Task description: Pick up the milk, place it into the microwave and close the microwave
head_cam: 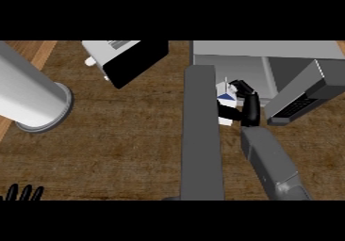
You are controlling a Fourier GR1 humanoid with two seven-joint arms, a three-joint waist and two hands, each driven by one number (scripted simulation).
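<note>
Right of the frame's centre, the right hand (pixel 245 101) curls around the milk (pixel 225 96) at the open microwave (pixel 273 61), while the left hand (pixel 20 194) rests open at lower left.

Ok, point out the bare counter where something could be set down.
Widest bare patch: between the grey cylinder and the microwave door, below the toaster. Crowded at the microwave, where the right hand holds the milk. Left hand rests lower left.
</note>
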